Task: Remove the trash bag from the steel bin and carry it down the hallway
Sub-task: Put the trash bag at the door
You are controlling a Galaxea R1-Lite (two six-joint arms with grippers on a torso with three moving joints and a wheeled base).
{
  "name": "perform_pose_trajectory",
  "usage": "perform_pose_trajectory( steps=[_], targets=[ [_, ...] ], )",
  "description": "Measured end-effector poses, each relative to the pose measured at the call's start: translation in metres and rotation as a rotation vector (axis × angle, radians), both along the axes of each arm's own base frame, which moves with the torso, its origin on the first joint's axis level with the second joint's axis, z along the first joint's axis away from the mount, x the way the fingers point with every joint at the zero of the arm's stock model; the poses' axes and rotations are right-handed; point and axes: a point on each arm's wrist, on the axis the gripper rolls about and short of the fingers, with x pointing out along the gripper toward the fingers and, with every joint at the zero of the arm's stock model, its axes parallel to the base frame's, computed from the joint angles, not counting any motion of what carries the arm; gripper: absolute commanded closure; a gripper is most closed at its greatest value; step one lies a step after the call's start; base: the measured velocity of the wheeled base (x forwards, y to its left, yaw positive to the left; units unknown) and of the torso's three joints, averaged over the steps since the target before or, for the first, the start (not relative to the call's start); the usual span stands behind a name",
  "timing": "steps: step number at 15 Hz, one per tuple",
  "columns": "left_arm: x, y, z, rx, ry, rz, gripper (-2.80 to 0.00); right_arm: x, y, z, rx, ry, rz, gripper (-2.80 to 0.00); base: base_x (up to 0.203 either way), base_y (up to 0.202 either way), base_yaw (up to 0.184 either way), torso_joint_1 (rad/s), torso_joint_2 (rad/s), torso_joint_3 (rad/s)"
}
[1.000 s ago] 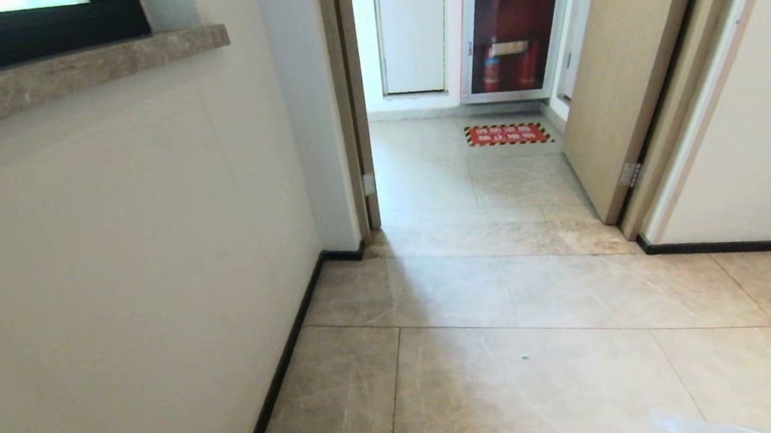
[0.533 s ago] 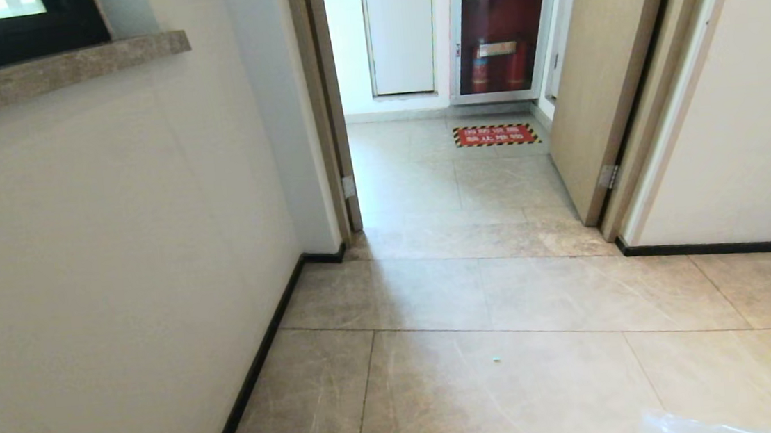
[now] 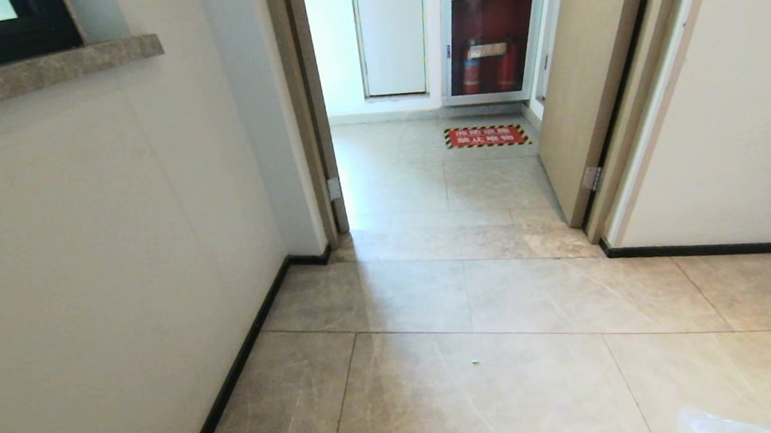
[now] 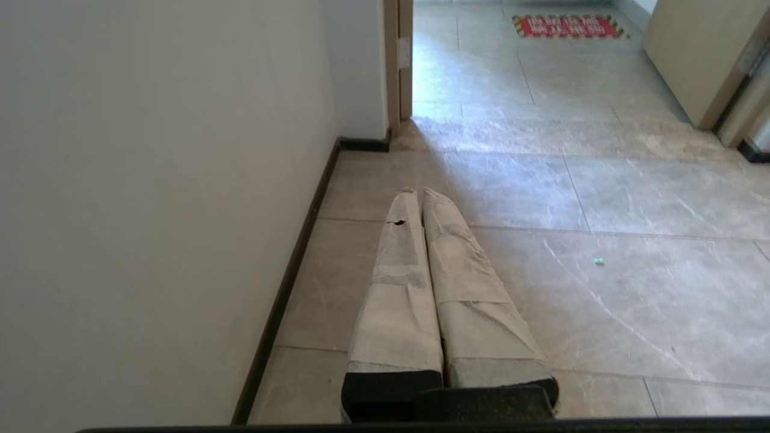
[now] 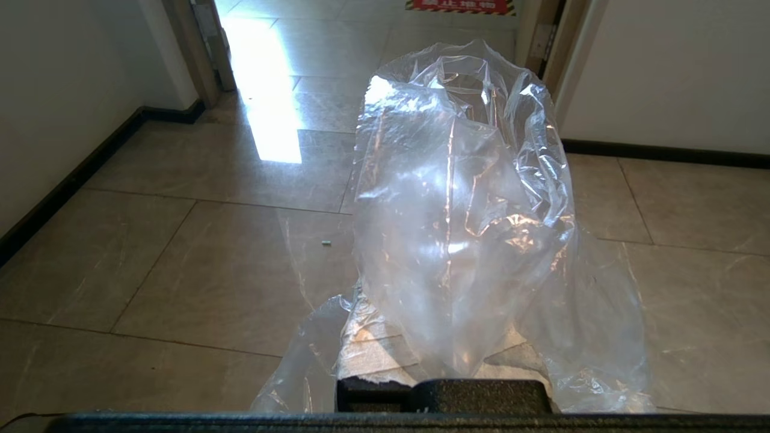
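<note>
The trash bag (image 5: 457,198) is thin, crinkly clear plastic. It drapes up and over my right gripper (image 5: 436,204), which is shut on it; only the taped finger bases (image 5: 373,355) show through the film. A corner of the trash bag (image 3: 721,424) peeks in at the head view's bottom right. My left gripper (image 4: 419,192) hangs shut and empty over the hallway floor (image 4: 601,198), close to the left wall. The steel bin is out of view. Glossy beige tiles of the hallway (image 3: 483,375) stretch ahead.
A white wall (image 3: 97,269) with a black baseboard and a stone window sill (image 3: 44,68) runs along the left. Ahead are a doorway (image 3: 425,185), an open tan door (image 3: 590,80), a fire-extinguisher cabinet (image 3: 489,43) and a red floor sign (image 3: 487,136). A small green speck (image 3: 475,361) lies on the tiles.
The whole head picture has slid leftward, so the camera has moved. The bag's corner stays at the bottom right.
</note>
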Motion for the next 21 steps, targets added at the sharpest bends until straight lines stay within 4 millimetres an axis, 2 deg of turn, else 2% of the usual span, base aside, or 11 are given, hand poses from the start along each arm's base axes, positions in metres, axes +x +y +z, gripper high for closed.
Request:
perform_pose_trajectory(
  steps=[13,21],
  targets=[
    [0.0000,0.0000,0.0000,-0.001,0.000,0.000,0.00,0.0001,0.0000,-0.0001,-0.010,-0.001,0.003,0.00,0.000,0.000,0.000,0.000,0.00,0.000],
    [0.0000,0.0000,0.0000,0.000,0.000,0.000,0.00,0.0000,0.0000,0.0001,-0.013,-0.002,0.003,0.00,-0.002,-0.009,0.154,0.003,0.00,0.002]
  ],
)
